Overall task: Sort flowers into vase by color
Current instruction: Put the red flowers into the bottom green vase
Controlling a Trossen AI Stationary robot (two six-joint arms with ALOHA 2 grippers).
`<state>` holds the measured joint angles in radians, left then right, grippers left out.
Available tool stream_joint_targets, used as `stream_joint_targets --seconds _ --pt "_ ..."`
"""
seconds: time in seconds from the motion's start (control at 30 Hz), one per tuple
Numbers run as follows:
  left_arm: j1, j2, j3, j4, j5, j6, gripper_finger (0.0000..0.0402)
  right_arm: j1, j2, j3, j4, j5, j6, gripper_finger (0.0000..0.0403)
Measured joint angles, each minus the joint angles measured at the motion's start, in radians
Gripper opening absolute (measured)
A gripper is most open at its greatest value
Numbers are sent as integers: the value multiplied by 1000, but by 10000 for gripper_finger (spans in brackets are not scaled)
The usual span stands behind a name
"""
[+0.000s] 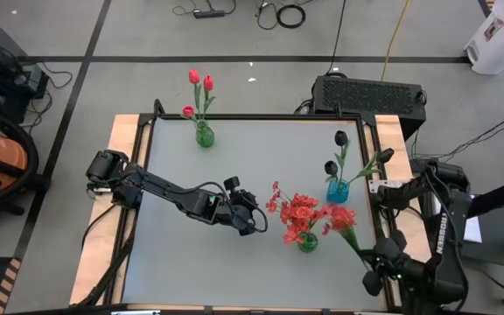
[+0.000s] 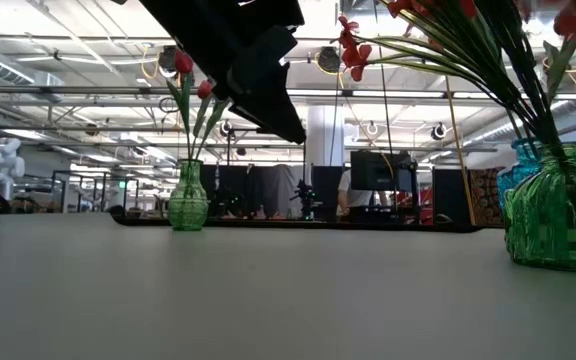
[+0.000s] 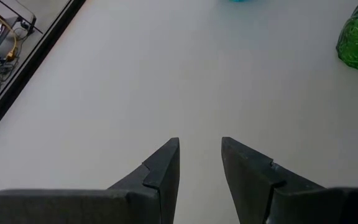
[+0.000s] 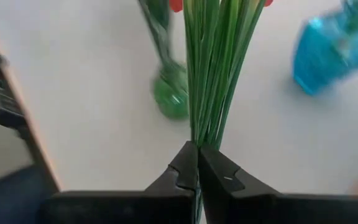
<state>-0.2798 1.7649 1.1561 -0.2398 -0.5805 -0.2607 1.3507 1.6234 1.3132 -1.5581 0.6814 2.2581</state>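
Clamped in my right tool [image 4: 197, 167], a bunch of green flower stems [image 4: 215, 74] fans upward at the lower right of the high view, beside the tabletop's [image 1: 234, 157] right edge. My left arm stretches low across mid-frame, its left tool [image 3: 200, 163] parted narrowly, holding nothing, near the green vase [image 1: 308, 241].
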Motion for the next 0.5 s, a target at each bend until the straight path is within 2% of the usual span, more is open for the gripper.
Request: stream_joint_targets --seconds 0.33,0.5 --pt "0 0 0 25 0 1 128 23 0 0 -13 280 -78 0" --pt "0 0 0 24 0 1 128 25 0 0 -14 473 -177 0"
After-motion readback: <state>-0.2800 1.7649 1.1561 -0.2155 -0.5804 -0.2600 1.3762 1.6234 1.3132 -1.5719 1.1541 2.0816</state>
